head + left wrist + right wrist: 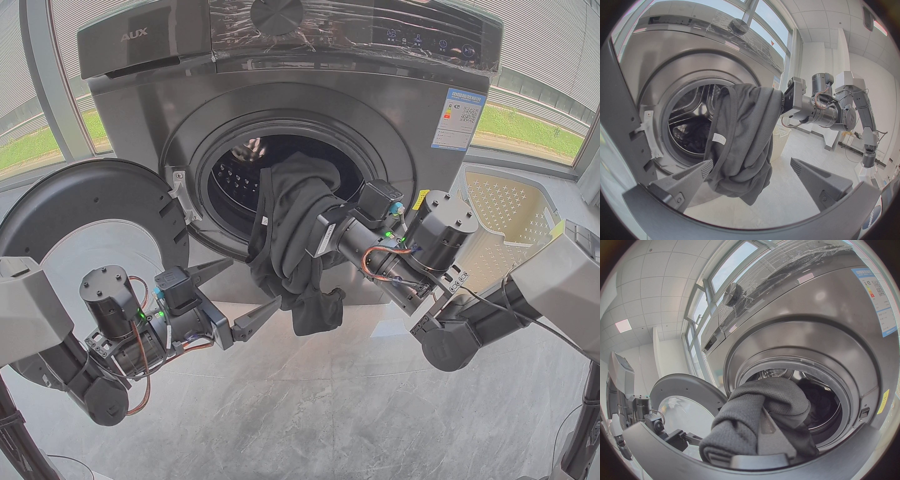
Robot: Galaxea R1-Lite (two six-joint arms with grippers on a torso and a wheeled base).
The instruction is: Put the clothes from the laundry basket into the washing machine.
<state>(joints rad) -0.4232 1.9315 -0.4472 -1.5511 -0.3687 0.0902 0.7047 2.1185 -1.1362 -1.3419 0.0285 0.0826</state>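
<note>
The dark garment (290,250) is being held in front of the drum opening (240,181) of the washing machine (400,131), with its lower folds hanging down toward the floor (300,406). It is being gripped by the right gripper (756,427), whose jaws are closed on bunched cloth that is draping over them. The left gripper (255,281) is being held lower, just beside the hanging folds, with its jaws spread apart and empty. The door (94,200) is standing open at the left, and the laundry basket (506,212) is sitting at the machine's right.
</note>
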